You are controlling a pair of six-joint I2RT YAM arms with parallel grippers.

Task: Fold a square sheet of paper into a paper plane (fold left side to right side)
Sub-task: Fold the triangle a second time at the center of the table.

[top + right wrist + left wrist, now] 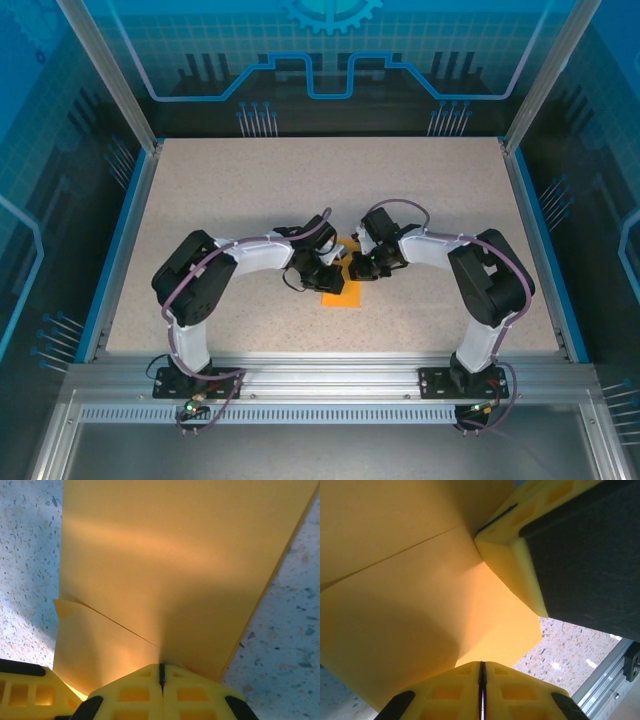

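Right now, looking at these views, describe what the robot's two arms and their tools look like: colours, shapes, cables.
Both the left arm and right arm have white link shells, bulky black joint housings and lilac cables looping alongside. The left tool and right tool have yellow fingers with rectangular recesses and black mounts.
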